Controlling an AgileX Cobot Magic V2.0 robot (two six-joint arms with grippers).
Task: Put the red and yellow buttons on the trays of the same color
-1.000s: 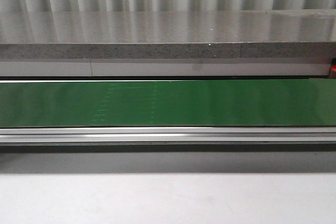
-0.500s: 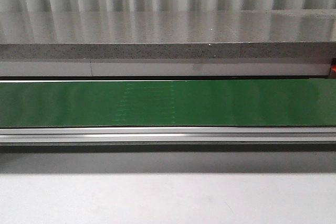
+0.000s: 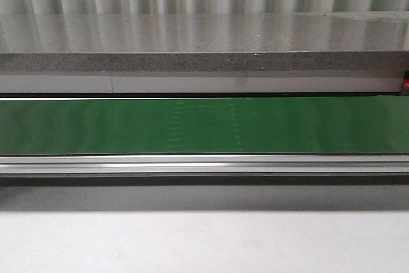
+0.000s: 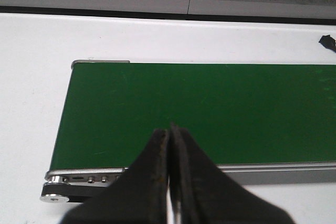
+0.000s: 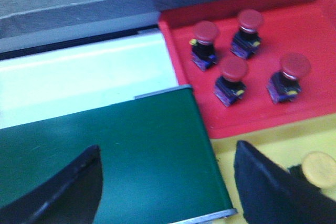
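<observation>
Faint belt seam shifted rightward on green conveyor belt | left gripper fingers pressed together, empty | right gripper spread wide | red mushroom-cap plastic buttons beyond right fingers on red tray; yellow button beside right finger: likely light, rigid, slick caps; pinch the square bodies.

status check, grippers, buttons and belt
Left gripper shut, empty, over green belt. Right gripper open, empty. Four red buttons on red tray; no button on belt.

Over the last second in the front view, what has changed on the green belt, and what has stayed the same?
The faint stitched seam on the green belt has drifted to the right, so the belt is running. No button has come into view on it. The grey ledge behind and the metal rail in front are unchanged.
</observation>
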